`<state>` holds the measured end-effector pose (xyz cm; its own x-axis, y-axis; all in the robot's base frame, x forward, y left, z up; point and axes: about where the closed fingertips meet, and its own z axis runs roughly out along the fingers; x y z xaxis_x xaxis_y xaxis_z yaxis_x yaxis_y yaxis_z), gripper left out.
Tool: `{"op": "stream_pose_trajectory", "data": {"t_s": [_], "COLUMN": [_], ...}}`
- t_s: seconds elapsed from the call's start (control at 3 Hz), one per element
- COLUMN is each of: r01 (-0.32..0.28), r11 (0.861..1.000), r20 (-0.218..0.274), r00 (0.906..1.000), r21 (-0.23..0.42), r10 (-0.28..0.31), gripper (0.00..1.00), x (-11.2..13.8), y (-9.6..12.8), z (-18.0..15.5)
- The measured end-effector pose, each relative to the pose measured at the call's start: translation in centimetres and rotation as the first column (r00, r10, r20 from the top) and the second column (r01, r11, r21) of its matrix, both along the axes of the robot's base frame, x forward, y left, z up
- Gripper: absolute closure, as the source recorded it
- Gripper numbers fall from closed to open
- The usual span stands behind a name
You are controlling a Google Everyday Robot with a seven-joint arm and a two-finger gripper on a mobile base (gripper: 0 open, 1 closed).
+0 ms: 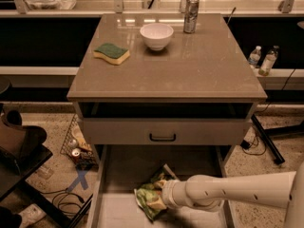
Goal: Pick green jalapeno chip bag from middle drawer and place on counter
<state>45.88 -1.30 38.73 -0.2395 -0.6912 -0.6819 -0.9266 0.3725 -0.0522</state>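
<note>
The crinkled, shiny green foil jalapeno chip bag (148,199) lies on the pale floor of the wide, shallow middle drawer (126,170), pulled open down at six o'clock. The white arm's gripper (164,196) presses in at the bag's three o'clock edge; whether it has a hold, I cannot tell. This looks like the grasp step. Next call: secure the bag, lift it clear, and carry it toward twelve o'clock onto the glossy grey-brown counter (199,70), avoiding the green-and-yellow sponge (111,53) and white bowl (156,35). No lettering is legible.
</note>
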Motion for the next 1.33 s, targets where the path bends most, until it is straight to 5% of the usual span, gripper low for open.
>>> {"op": "stream_pose_trajectory", "data": {"t_s": [0.67, 1.0, 1.33], "r01": [-0.004, -0.004, 0.017], "r11": [1.000, 1.000, 0.998], "r20": [-0.003, -0.003, 0.018], "r00": [1.0000, 1.0000, 0.9997], "r21": [0.002, 0.002, 0.057], "r10": [0.004, 0.004, -0.018], "gripper": [1.00, 1.00, 1.00], "x": [-0.1, -0.1, -0.7], "y": [0.3, 0.3, -1.6], "z": [-0.1, -0.1, 4.5]}}
